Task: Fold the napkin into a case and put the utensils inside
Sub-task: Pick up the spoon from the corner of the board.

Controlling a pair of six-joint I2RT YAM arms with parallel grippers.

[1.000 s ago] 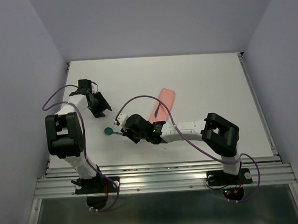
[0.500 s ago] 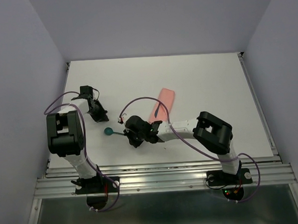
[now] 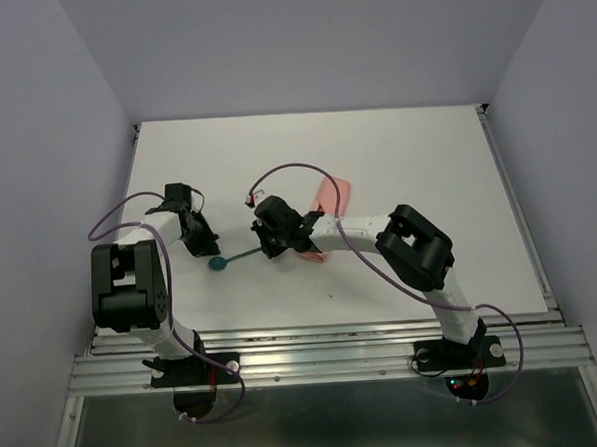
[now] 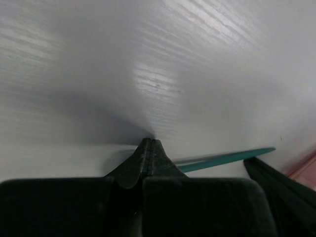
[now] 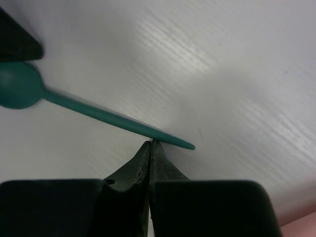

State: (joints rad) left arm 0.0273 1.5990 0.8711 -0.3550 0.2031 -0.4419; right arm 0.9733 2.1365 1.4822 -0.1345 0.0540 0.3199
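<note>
A teal-green spoon (image 3: 232,257) lies flat on the white table, its round bowl (image 5: 17,86) to the left and its slender handle (image 4: 227,158) pointing right. My right gripper (image 3: 267,249) is shut with nothing in it, and its tips (image 5: 150,143) rest against the handle close to the pointed end. My left gripper (image 3: 209,248) is also shut and empty, its tips (image 4: 149,142) on the table just beside the bowl end. The salmon-pink napkin (image 3: 332,195) lies folded as a narrow case behind the right arm, which covers part of it.
Purple cables (image 3: 296,170) loop over both arms. The table (image 3: 415,157) is bounded by pale walls at the back and sides and a metal rail (image 3: 326,357) at the near edge. A corner of pink cloth (image 5: 302,228) shows at the right wrist view's lower edge.
The left gripper shut and came down toward the spoon's bowl. The right arm swung back toward the napkin, and the spoon's handle turned that way while the bowl stayed put.
</note>
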